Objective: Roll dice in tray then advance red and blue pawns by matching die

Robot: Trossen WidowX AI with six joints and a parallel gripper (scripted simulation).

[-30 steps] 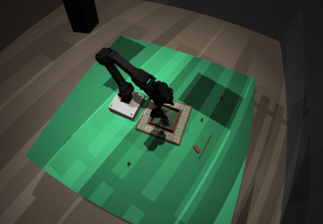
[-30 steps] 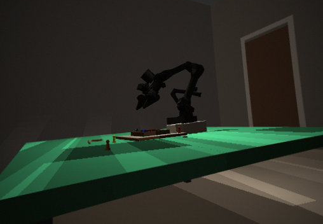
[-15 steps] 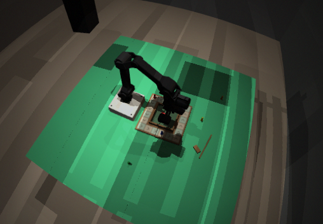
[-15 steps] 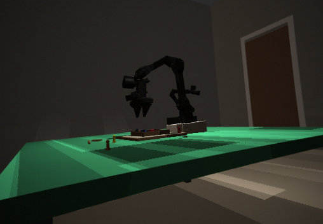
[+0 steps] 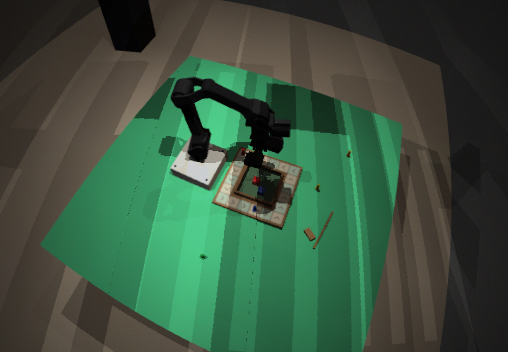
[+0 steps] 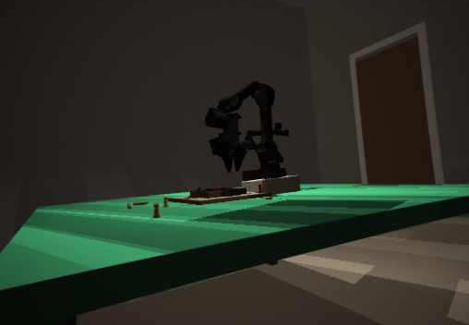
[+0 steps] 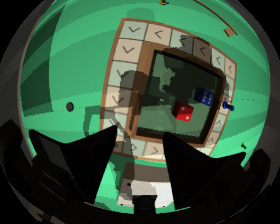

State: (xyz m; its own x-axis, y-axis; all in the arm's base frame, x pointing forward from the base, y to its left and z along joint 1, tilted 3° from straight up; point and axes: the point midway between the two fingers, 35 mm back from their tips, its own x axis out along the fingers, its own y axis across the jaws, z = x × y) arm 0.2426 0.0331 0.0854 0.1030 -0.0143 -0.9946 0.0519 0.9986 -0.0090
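My gripper [image 5: 254,161] [image 6: 234,171] [image 7: 140,132] is partly open and empty, pointing down above the board's edge near the arm base. The red die [image 5: 256,180] [image 7: 183,111] and the blue die [image 5: 261,190] [image 7: 205,96] lie apart inside the tray [image 5: 250,199] [image 6: 203,194] [image 7: 142,75]. Several pips show on the blue die; the red die's upper number is hard to read. The red pawn [image 5: 243,152] [image 6: 259,188] stands at the board's corner near the base; it is hidden in the wrist view. The blue pawn [image 5: 255,209] [image 7: 228,106] is on the track beyond the tray.
The arrow-marked board [image 5: 223,198] [image 7: 128,50] surrounds the tray. A yellow pawn [image 5: 317,188] [image 6: 165,201], an orange pawn [image 5: 349,154] [image 6: 156,210], a thin stick [image 5: 323,230] and a small block [image 5: 309,234] [image 7: 229,32] lie beyond it. A small green piece [image 5: 203,256] is off one side.
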